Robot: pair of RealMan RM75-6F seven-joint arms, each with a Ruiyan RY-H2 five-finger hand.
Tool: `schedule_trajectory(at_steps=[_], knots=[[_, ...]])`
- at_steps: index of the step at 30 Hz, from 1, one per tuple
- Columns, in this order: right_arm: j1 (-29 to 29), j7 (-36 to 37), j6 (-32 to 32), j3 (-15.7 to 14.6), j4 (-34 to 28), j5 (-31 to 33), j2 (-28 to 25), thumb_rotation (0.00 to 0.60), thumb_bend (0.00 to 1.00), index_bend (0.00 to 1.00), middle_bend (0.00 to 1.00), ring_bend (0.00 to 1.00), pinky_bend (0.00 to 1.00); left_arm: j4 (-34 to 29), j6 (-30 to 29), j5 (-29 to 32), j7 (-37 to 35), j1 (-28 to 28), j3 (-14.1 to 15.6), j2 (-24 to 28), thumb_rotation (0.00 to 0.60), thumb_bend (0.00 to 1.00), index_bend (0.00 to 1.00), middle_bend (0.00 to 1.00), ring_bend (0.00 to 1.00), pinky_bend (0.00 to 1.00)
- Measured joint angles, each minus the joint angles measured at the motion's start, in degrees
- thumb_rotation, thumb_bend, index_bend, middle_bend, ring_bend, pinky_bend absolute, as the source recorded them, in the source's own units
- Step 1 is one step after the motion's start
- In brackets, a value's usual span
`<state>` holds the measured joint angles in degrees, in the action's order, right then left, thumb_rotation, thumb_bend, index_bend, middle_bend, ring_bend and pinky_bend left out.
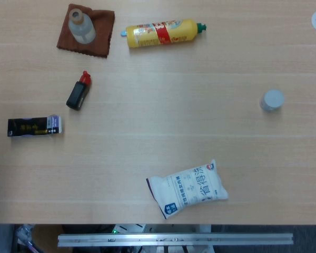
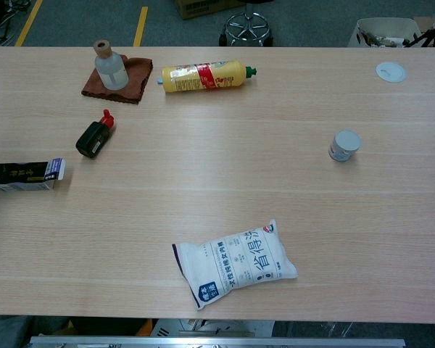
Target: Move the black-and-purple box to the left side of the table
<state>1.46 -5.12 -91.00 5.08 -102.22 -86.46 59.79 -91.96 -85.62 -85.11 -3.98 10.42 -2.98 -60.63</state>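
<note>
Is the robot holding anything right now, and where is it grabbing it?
Nothing is held. Neither hand is in view, and the black-and-purple box lies alone on the left of the wooden table.

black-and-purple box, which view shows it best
Chest view: the black-and-purple box shows both its top and its long printed side, lying flat near the table's left edge. The head view looks straight down, showing only its top face. No hand appears in either.
</note>
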Motion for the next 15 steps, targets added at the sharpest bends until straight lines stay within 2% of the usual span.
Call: schedule_trajectory(at_steps=[5,15], knots=[[-1.0,-1.1,-1.2,-0.5,-1.3,-0.3,0.3,0.6,0.23,0.31,0.22,0.15,0.22,2.4,-5.5,-4.3,-0.5,-3.6,1.2,-2.1,0.6,0.33,0.37,0.26,0.25,0.37],[-0.6,-0.7,0.1,0.3,-2.1,1.4,0.6,0.6,0.23,0.31,0.22,0.15,0.22,1.4,-4.8,-3.5,-0.1,-4.7,1.5,-1.1,0.6,0.33,0.37,0.26,0.25,0.38]])
